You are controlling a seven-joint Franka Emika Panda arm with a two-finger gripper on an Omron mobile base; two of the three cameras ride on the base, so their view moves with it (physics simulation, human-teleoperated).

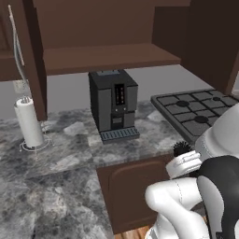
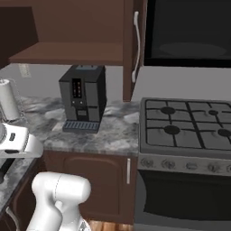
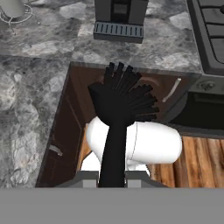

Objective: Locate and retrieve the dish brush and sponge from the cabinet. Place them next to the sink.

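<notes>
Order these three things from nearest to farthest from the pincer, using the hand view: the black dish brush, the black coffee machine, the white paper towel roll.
1. The black bristly dish brush, held in the shut pincer, its head just ahead of the tips.
2. The black box-shaped coffee machine, on the grey marble counter, straight ahead.
3. The white paper towel roll, at the far upper left corner of that counter.

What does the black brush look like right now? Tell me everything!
The dish brush is all black, with a thin straight handle and a round head of stiff bristles fanning outward. The gripper is shut on the handle's lower end, holding it in the air over the lower cabinets, short of the grey marbled counter. In the left base view, its bristly head peeks past the arm.
</notes>
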